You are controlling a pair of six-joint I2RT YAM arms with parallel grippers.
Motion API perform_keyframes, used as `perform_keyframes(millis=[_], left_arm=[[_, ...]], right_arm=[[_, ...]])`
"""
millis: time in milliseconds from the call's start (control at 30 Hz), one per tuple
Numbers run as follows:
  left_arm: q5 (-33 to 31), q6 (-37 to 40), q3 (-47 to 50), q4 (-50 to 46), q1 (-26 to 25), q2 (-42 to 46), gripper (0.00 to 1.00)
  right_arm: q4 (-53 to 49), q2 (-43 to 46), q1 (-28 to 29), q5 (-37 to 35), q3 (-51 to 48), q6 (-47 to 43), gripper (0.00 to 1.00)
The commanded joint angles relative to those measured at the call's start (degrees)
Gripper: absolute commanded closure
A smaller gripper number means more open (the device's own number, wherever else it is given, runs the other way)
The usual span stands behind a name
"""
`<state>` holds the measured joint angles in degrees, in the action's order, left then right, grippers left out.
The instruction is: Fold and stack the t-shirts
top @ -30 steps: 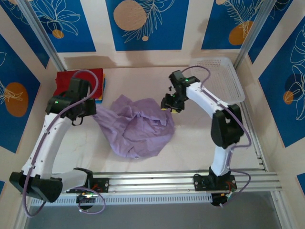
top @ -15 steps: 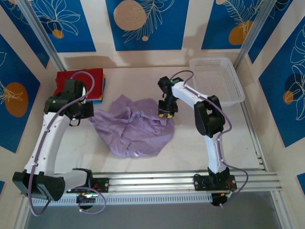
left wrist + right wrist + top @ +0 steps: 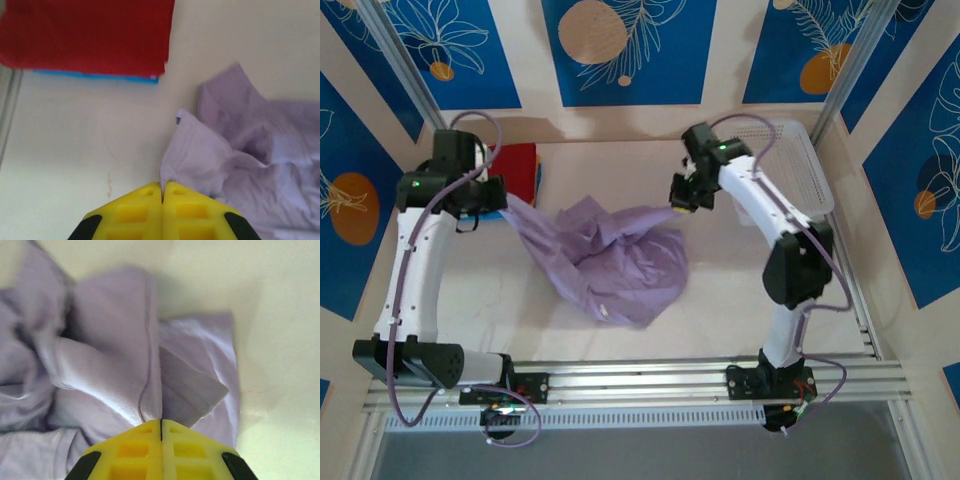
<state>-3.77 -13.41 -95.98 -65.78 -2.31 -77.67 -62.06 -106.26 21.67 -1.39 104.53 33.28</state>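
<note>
done: red tee (image 3: 90,35) is stacked on blue tee (image 3: 100,76), back-left | left: lavender tee (image 3: 610,260) is held crumpled mid-table, edges pinched by closed left gripper (image 3: 162,187) and right gripper (image 3: 160,422) | fold is likely barely begun

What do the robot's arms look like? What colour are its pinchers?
The left arm and right arm are white tubes with black joints, a little green light and a looping purple cable. The left end effector and right end effector have bright yellow fingers with square hollows.
</note>
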Motion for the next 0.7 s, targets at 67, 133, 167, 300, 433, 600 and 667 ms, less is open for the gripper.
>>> perform_keyframes(millis=[67,133,167,300,433,600,667], left_arm=[[2.4,1.6,-7.8,-2.8,4.1,-0.9,1.00],[2.6,1.8,-8.0,-2.8,6.1,-0.3,1.00],[2.8,2.0,-7.4,-2.9,7.4,0.1,1.00],[5.6,3.2,-1.2,-2.0,13.1,2.3,1.00],[7.7,3.8,9.2,1.4,15.8,4.7,1.00],[9.1,3.6,18.4,4.8,16.1,5.7,1.00],[9.6,3.2,21.0,6.3,16.1,5.4,1.00]], right_arm=[[-5.8,11.2,-2.5,-4.4,3.2,-0.1,1.00],[-6.5,15.7,-2.9,-7.1,2.0,0.4,1.00],[-6.7,18.3,-3.3,-7.8,0.3,0.7,1.00],[-6.0,28.1,-4.3,-6.6,-11.5,2.8,1.00],[-4.8,34.5,-3.4,-4.0,-25.5,6.1,1.00],[0.5,38.4,-2.6,0.7,-40.4,9.1,1.00],[2.1,37.9,-2.3,2.3,-43.1,9.6,1.00]])
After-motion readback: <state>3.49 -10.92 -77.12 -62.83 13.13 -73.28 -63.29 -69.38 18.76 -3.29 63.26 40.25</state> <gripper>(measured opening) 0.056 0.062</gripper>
